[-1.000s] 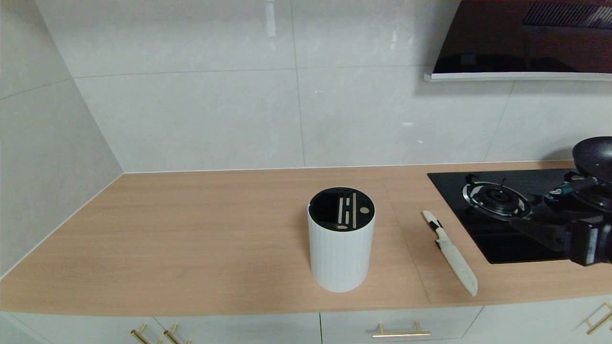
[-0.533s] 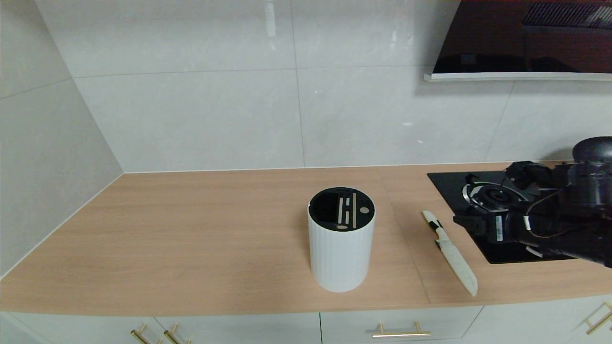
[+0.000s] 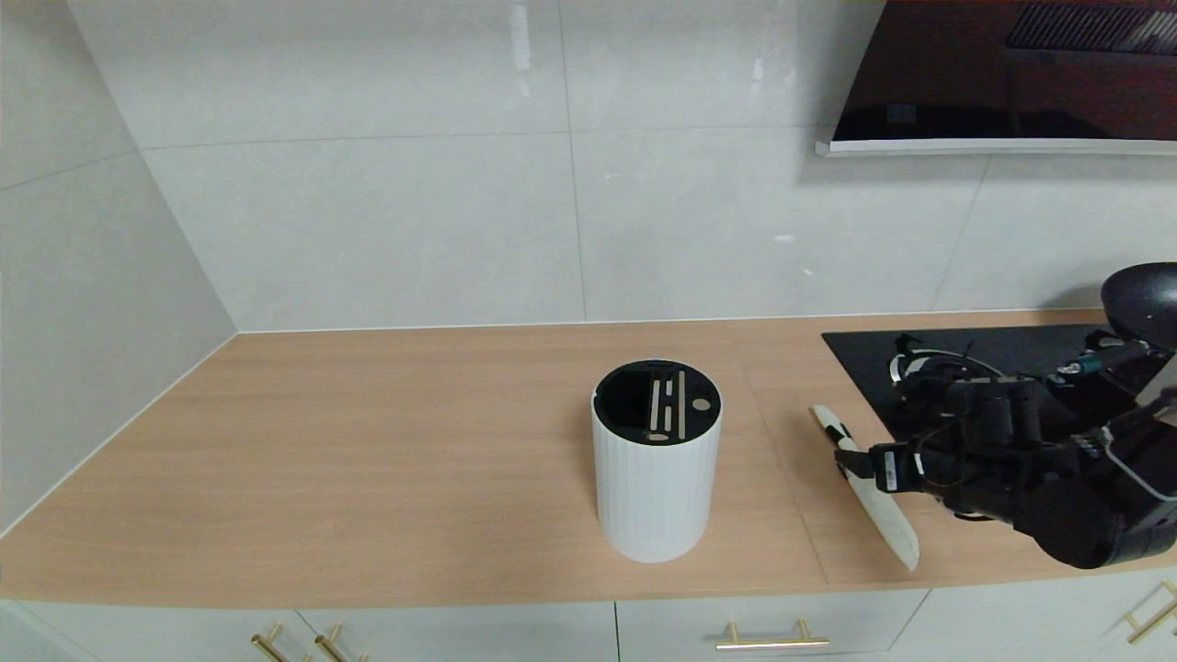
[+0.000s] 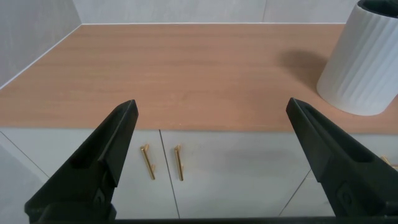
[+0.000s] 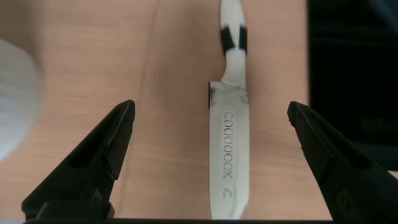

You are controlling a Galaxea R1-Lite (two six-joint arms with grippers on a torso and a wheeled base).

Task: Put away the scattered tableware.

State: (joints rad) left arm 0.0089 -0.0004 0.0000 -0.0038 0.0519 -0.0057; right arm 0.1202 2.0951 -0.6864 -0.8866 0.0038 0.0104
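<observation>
A white knife (image 3: 890, 526) with black bands on its handle lies on the wooden counter (image 3: 368, 460), to the right of a white ribbed holder (image 3: 655, 487) with a black slotted top. My right gripper (image 3: 857, 463) hangs open just above the knife's middle. In the right wrist view the knife (image 5: 231, 124) lies lengthwise between the wide-spread fingers, and the right gripper (image 5: 210, 107) holds nothing. My left gripper (image 4: 211, 104) is open and empty, low in front of the counter's front edge, with the holder (image 4: 367, 62) off to one side.
A black gas hob (image 3: 956, 354) lies right of the knife, with a dark pan (image 3: 1140, 299) at its far right. A range hood (image 3: 1002, 83) hangs above it. Tiled walls close the back and left. White cabinet doors with brass handles (image 4: 163, 163) sit below the counter.
My right arm has swung left from over the hob and come down over the knife. The knife and the holder have stayed put.
</observation>
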